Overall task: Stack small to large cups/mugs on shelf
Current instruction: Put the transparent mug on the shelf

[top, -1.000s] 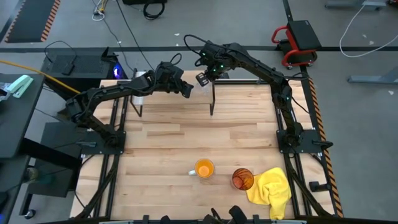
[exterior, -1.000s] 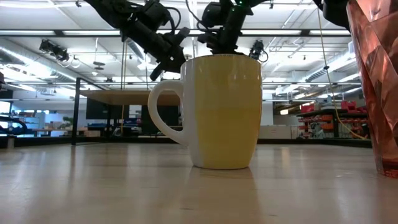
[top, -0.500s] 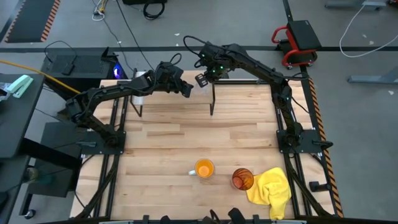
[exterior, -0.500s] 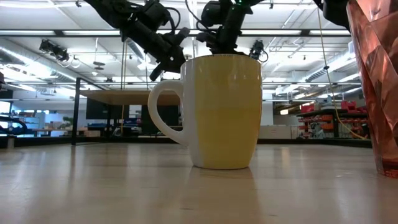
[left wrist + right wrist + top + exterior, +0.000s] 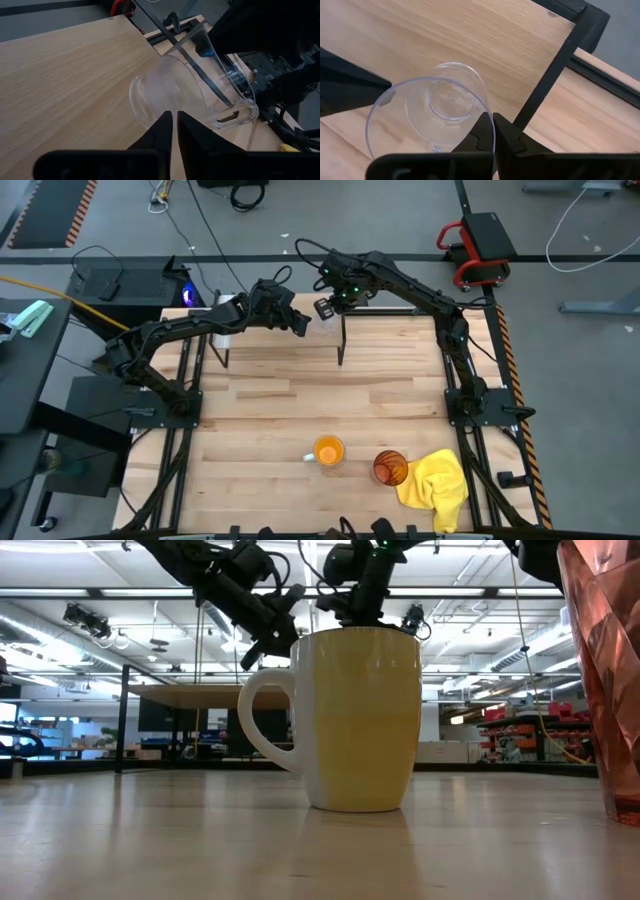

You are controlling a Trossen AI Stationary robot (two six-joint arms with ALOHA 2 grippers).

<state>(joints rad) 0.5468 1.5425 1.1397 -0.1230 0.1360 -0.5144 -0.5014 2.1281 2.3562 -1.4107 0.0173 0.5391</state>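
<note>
Almost nothing has shifted over the last second: both arms hang where they were over the far edge of the counter (image 5: pixel 300 395), with only a slight change in the right wrist's pose.

The small clear glass cup (image 5: pixel 432 117) is up at the shelf (image 5: pixel 65 85), tilted, its mouth toward the right wrist camera and its base toward the light-wood board. The right gripper (image 5: pixel 491 131) has its fingers pinched together on the cup's rim. The left gripper (image 5: pixel 172 131) is at the cup's other side, its fingers drawn nearly together with only a thin gap, tips against the cup's base wall; the cup's handle (image 5: pixel 235 116) points away from them. From above, the two grippers meet between the shelf's black legs (image 5: pixel 341 345), the left gripper (image 5: pixel 297 323) just beside the right gripper (image 5: pixel 327 308).

Well apart, near the counter's front edge, the orange mug (image 5: pixel 327 451) stands upright with its pale handle (image 5: pixel 309 457) to the side. The amber tumbler (image 5: pixel 390 468) stands just beside it, touching the yellow cloth (image 5: pixel 438 485).
</note>
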